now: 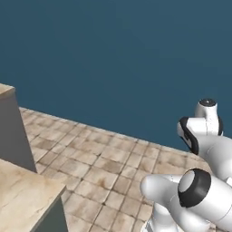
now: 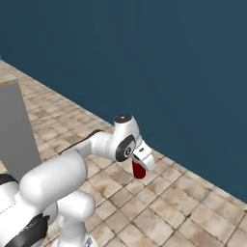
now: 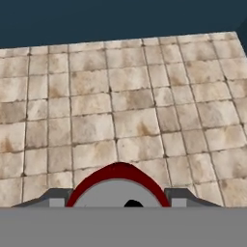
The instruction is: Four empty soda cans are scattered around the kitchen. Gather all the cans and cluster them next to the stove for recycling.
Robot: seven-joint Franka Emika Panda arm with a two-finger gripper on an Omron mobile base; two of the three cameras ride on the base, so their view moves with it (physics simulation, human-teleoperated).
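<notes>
Where the arm ends in the right base view, a small red soda can [image 2: 139, 170] hangs under the white hand, well above the brown tiled floor [image 2: 159, 212] and in front of the dark blue wall [image 2: 159, 62]. The two-finger gripper [image 2: 141, 165] is clamped on that can. In the hand view the same can shows as a red rim around a silvery top [image 3: 118, 190], sitting between the two dark finger tips [image 3: 55, 197], which press against its sides. Below it, plain floor tiles run to the foot of the wall.

The white arm with dark joints [image 2: 91, 149] reaches up from lower left in the right base view, elbow bent, wrist pointing toward the wall. In the left base view a beige marble counter corner [image 1: 25, 199] sits at lower left, with a grey cabinet side [image 1: 13, 131] behind it, both well apart from the can. Same grey panel [image 2: 14, 130] stands at the left edge of the right base view.
</notes>
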